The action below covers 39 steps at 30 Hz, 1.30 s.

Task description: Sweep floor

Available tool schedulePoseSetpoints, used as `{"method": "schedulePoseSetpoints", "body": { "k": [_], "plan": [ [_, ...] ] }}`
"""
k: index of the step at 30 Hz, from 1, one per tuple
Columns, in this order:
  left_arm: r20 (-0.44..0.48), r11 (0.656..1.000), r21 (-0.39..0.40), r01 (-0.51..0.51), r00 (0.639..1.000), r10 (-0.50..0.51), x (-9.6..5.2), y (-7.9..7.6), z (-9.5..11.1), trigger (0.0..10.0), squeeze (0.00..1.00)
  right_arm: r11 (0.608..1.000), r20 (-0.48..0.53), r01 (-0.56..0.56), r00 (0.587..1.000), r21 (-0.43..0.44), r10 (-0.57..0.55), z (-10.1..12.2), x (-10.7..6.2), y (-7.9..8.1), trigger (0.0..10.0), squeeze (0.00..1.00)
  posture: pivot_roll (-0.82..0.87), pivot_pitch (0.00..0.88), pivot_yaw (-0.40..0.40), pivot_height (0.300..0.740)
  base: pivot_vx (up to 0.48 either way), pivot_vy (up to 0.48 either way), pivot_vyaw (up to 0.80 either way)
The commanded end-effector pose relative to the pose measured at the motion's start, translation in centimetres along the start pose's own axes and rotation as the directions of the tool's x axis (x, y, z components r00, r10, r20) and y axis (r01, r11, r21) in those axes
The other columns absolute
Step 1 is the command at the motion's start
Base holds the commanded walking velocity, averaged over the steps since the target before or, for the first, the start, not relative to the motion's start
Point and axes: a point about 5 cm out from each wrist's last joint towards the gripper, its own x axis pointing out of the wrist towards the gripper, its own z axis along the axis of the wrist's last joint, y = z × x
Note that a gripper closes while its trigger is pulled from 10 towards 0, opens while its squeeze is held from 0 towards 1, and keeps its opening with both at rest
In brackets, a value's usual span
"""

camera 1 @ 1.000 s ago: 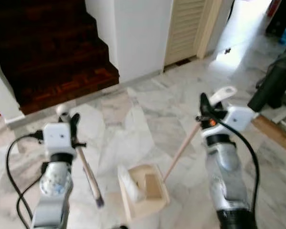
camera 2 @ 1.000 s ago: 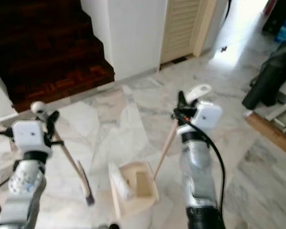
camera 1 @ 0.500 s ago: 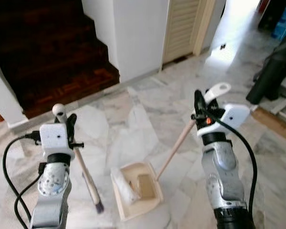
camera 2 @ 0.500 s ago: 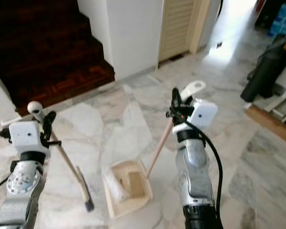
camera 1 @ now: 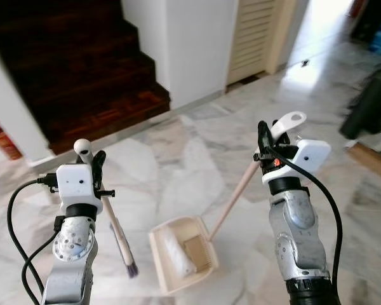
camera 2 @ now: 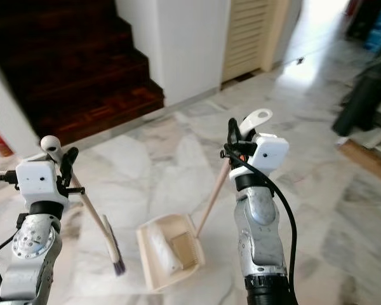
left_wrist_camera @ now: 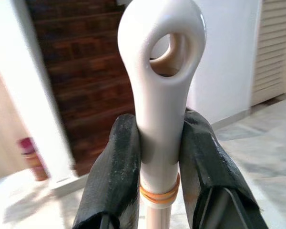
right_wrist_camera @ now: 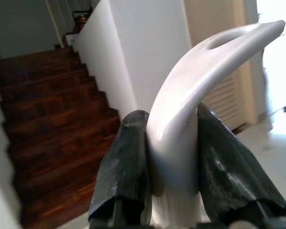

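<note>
Daylight poured in from the doorway (camera 1: 317,25) at the far right and glared off the marble floor (camera 1: 178,159), while the dark staircase (camera 1: 70,63) stayed dim, and the right edge of the head views blurred softly.

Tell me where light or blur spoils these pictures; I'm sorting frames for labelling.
Eye views: doorway floor glare washes out, dark stairs lose detail, dark bag smeared. Left wrist view: broom handle sharp, background soft. Right wrist view: dustpan handle sharp, doorway beyond overexposed.
</note>
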Motion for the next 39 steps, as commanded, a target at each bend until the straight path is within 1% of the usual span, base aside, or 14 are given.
{"method": "schedulePoseSetpoints", "body": {
  "k": [1, 5, 21, 24, 37, 39],
  "plan": [
    [0.054, 1.000, 0.019, 0.000, 0.999, -0.001, 0.12, 0.23, 1.02, 10.0, 0.00, 0.999, 0.056, -0.007, 0.998, 0.032, 0.005, 1.14, 0.29, 0.28, 10.0, 0.00, 0.00, 0.026, 0.013, 0.740, 0.000, 0.285, 0.77],
    [0.053, 1.000, 0.019, 0.001, 0.999, -0.002, 0.11, 0.23, 1.00, 10.0, 0.00, 0.999, 0.057, -0.009, 0.998, 0.036, 0.007, 1.12, 0.24, 0.32, 10.0, 0.00, 0.00, 0.019, 0.014, 0.740, 0.000, 0.286, 0.72],
    [0.055, 1.000, 0.019, -0.003, 0.999, 0.002, 0.01, 0.31, 1.00, 10.0, 0.00, 0.998, 0.056, -0.019, 0.998, 0.052, 0.016, 1.13, 0.27, 0.45, 10.0, 0.00, 0.00, 0.004, 0.011, 0.740, 0.000, 0.286, 0.00],
    [0.055, 1.000, 0.019, -0.006, 0.998, 0.005, 0.07, 0.34, 1.06, 10.0, 0.00, 0.999, 0.057, -0.019, 0.998, 0.049, 0.016, 1.23, 0.37, 0.42, 10.0, 0.00, 0.00, 0.024, 0.007, 0.740, 0.000, 0.295, 0.00],
    [0.052, 1.000, 0.021, -0.013, 0.999, 0.012, 0.10, 0.52, 1.10, 10.0, 0.00, 0.999, 0.060, -0.017, 0.998, 0.030, 0.015, 1.45, 0.55, 0.44, 10.0, 0.00, 0.00, 0.057, 0.007, 0.740, 0.000, 0.387, 0.00],
    [0.053, 1.000, 0.021, -0.014, 0.999, 0.012, 0.12, 0.54, 1.11, 10.0, 0.00, 0.999, 0.061, -0.016, 0.998, 0.029, 0.014, 1.46, 0.56, 0.45, 10.0, 0.00, 0.01, 0.061, 0.007, 0.740, 0.000, 0.401, 0.66]
  ]
}}
